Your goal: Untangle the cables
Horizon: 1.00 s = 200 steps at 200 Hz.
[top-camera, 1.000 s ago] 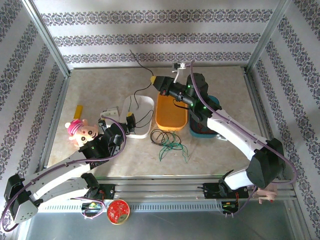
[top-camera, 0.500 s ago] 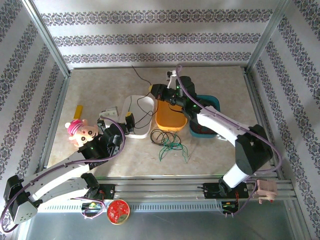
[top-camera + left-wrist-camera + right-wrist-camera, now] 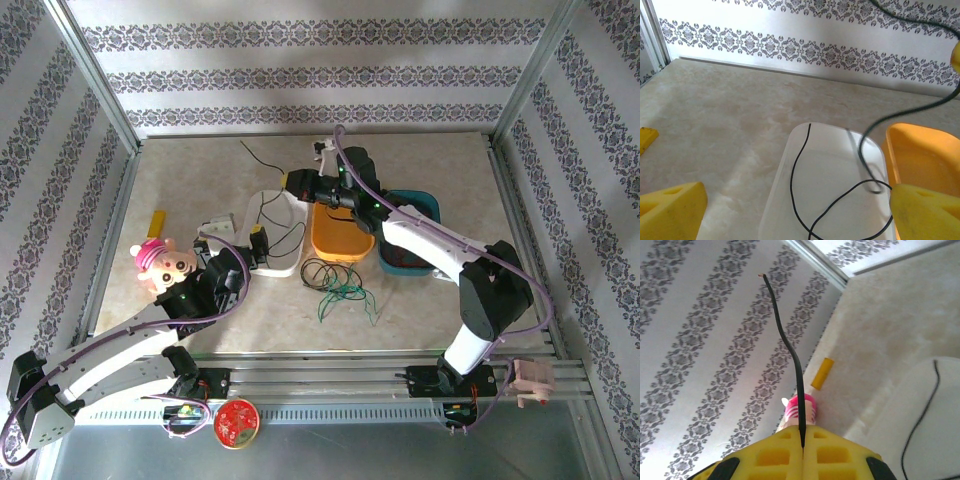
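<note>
A thin black cable (image 3: 262, 205) rises from the white tray (image 3: 287, 262) to my right gripper (image 3: 292, 182), which is shut on it above the tray's far end. The cable's free end (image 3: 787, 345) sticks out past the closed yellow fingers (image 3: 775, 457). More black cable (image 3: 799, 170) loops on the white tray's floor (image 3: 840, 175). A black coil (image 3: 320, 272) and a green cable (image 3: 345, 296) lie tangled on the table in front of the trays. My left gripper (image 3: 258, 240) stands open at the tray's near left edge, its yellow fingers (image 3: 670, 210) empty.
An orange tray (image 3: 340, 238) and a teal tray (image 3: 418, 262) stand right of the white one. A pink plush toy (image 3: 160, 262), a yellow block (image 3: 157, 220) and a small white object (image 3: 220, 228) lie at the left. A red disc (image 3: 236, 422) sits below the table edge.
My right gripper has swung left, from over the orange tray to over the white tray's far end, carrying the black cable. The left arm has stayed put.
</note>
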Tool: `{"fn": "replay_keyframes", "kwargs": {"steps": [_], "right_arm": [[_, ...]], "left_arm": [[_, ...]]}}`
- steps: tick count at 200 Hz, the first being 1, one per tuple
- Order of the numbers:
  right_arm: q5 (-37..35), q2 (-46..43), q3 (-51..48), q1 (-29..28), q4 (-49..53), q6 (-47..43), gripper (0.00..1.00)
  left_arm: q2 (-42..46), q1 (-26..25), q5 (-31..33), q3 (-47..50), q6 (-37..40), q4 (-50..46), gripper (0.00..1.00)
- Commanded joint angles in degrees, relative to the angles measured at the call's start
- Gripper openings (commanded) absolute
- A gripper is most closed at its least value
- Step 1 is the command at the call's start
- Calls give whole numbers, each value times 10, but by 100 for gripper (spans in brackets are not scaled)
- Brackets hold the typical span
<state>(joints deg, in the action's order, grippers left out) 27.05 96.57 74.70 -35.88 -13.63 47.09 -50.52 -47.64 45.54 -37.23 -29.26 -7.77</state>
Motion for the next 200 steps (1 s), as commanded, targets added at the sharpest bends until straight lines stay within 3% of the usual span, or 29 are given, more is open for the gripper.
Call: {"fn": "replay_keyframes", "kwargs": {"steps": [1, 88, 166, 185, 200], "right_arm": [[20, -2, 22, -6, -4, -22, 2], [-41, 50, -51, -5, 9, 15, 2], [-162, 134, 3, -14, 183, -1, 4], [-173, 146, 23, -19, 208, -14, 7], [-167, 148, 38, -25, 221, -31, 20]], "left_arm": [[10, -4, 16, 5, -11, -22, 94], [15, -4, 19, 6, -6, -29, 94], [17, -4, 22, 5, -8, -40, 94], [14, -4, 20, 2, -6, -39, 94], [11, -4, 16, 1, -4, -41, 94]]}}
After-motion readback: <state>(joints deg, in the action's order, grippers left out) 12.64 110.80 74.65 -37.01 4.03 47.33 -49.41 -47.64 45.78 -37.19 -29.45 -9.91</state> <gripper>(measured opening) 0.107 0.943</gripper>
